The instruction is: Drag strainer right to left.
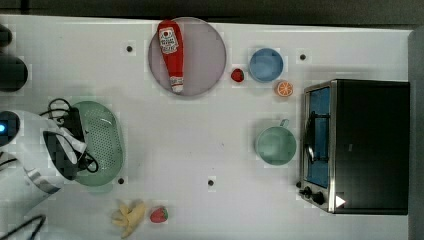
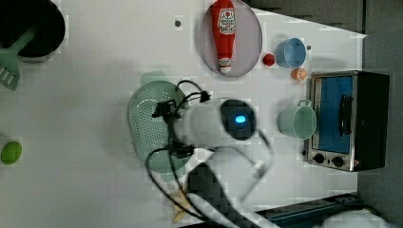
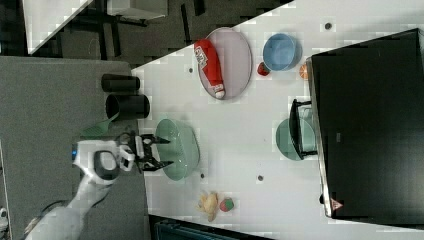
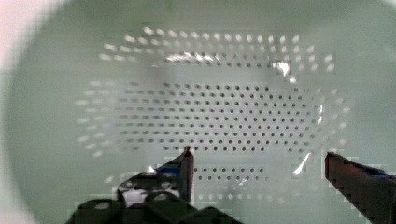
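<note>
- The white table [image 1: 210, 150] carries everything, with several dark screw holes dotted over it.
- The black toaster oven [image 1: 370, 145] with a blue glass door stands at the top view's right edge, knobs near its lower corner.
- The robot arm [image 1: 30, 155] comes in from the top view's left, its white wrist and black cables partly covering the strainer.
- The strainer [image 1: 102, 142], a pale mint-green oval with a dotted bottom, lies at the top view's left side of the table, well apart from the oven; in the left view it shows an end tab.
- The grey round plate [image 1: 202, 55] sits near the top view's upper edge, and a red ketchup bottle [image 1: 171, 52] lies on its left part, cap pointing away from the table's far edge.
- The gripper [image 4: 259, 161] hangs over the strainer's inside with its jaws spread wide and nothing between them; in the wrist view the perforated bottom shows between the two fingertips [image 4: 187, 156].
- The mint-green cup [image 1: 276, 145] stands just beside the oven door.
- The blue bowl [image 1: 266, 65] is right of the plate in the top view.
- A banana [image 1: 129, 216] and a strawberry [image 1: 159, 214] lie side by side near the top view's lower edge.
- An orange slice [image 1: 285, 88] and a small red fruit [image 1: 237, 75] lie near the blue bowl.
</note>
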You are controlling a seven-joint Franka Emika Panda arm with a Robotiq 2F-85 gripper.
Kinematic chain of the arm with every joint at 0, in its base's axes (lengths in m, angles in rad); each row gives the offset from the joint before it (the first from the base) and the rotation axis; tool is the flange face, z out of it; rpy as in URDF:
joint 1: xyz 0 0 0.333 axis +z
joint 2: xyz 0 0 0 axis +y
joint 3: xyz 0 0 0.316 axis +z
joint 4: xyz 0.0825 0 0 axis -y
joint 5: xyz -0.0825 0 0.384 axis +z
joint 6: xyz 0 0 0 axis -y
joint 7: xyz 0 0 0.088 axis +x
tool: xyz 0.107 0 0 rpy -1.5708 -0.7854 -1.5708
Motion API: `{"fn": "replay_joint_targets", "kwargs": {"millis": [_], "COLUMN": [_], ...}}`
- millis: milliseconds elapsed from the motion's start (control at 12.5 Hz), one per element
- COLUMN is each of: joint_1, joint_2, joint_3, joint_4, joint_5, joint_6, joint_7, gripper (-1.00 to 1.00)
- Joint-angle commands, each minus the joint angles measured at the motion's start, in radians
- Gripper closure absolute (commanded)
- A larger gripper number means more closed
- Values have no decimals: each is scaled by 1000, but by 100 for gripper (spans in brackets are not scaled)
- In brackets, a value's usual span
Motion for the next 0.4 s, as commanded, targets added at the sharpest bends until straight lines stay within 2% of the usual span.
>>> {"fn": "replay_joint_targets", "kwargs": {"millis": [80,400], "joint_1": [-23,-32], "joint_2": [-219,-445], "joint_3": [-122,-290], "joint_4": [21,26], "joint_5": [9,-4], "joint_6": [-109,-282], "joint_7": [-339,-559], "gripper": [-100,-100]}}
